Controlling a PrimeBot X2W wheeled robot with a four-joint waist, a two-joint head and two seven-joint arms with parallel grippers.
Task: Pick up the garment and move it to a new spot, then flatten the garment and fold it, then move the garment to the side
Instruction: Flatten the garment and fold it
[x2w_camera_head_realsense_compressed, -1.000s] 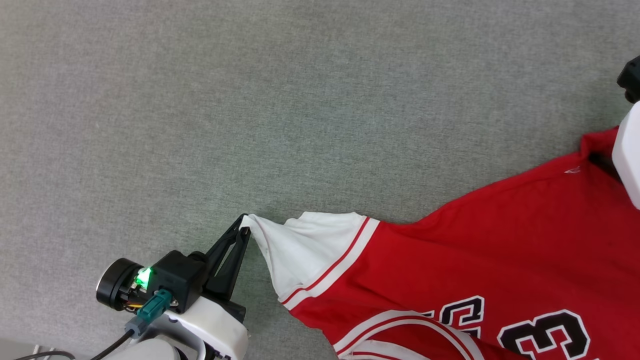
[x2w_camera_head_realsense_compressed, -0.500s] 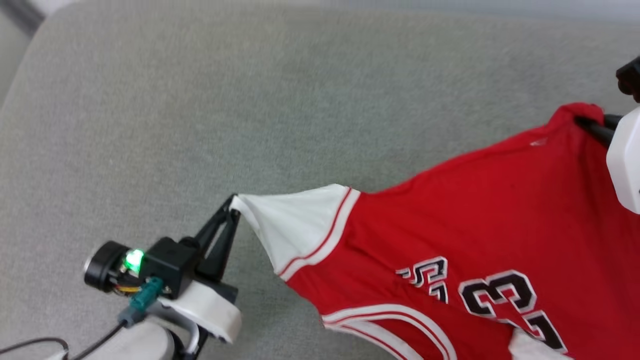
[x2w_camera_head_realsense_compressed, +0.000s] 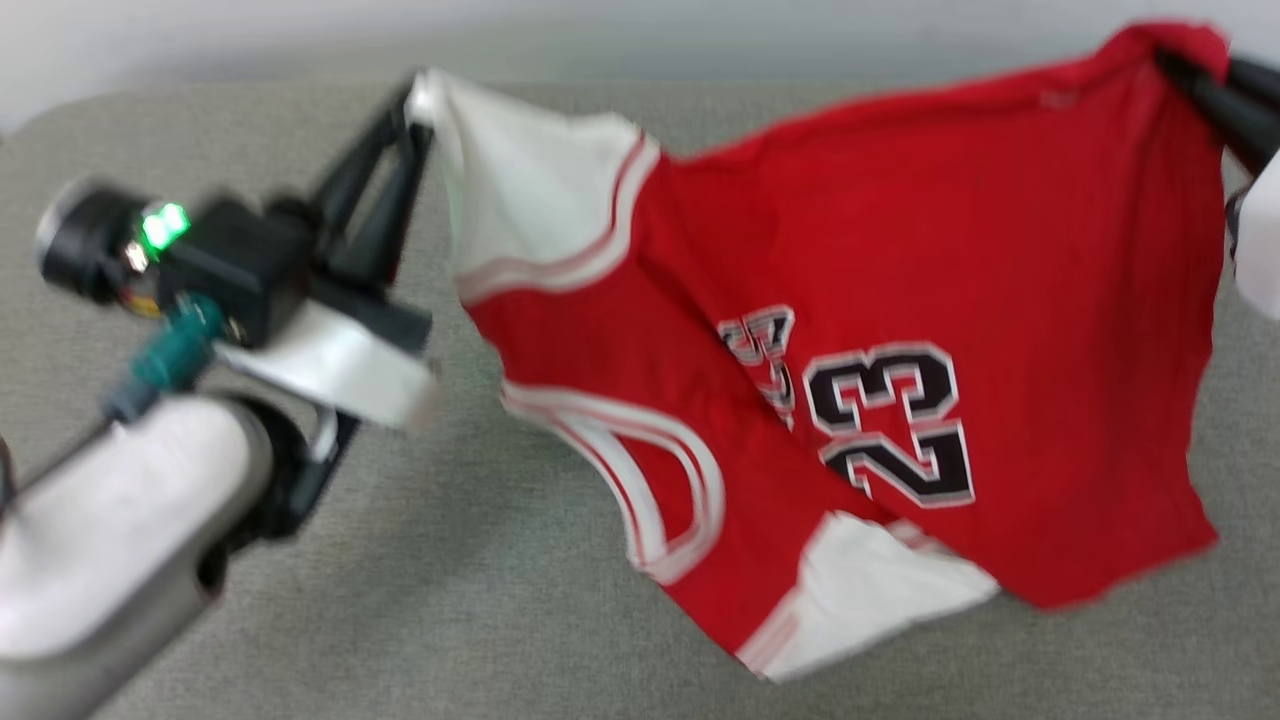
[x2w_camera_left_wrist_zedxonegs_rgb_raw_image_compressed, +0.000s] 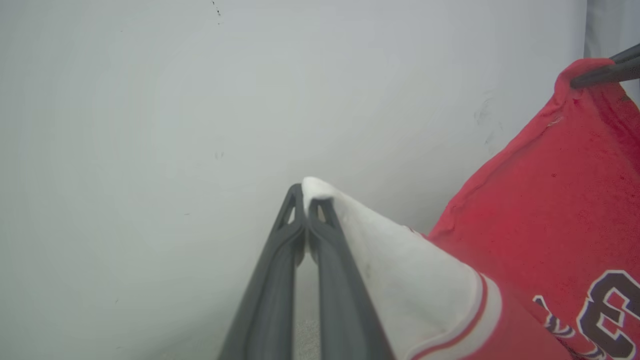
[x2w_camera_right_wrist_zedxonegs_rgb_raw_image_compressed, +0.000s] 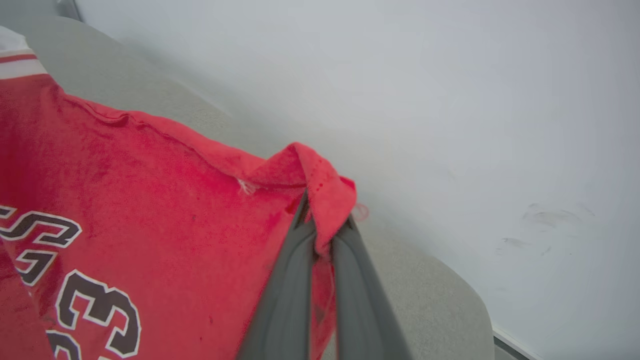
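Garment (x2w_camera_head_realsense_compressed: 1000, 250) now aloft, left fingers (x2w_camera_left_wrist_zedxonegs_rgb_raw_image_compressed: 275, 280) tight on white sleeve, right fingers (x2w_camera_right_wrist_zedxonegs_rgb_raw_image_compressed: 292, 280) tight on red corner.

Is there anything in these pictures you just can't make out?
Head view: letters beside the 23 on the jersey, creased and motion-blurred.
Head view: right claw, its body cut off by the right edge.
Right wrist view: the jersey's number, cut by the bottom edge.
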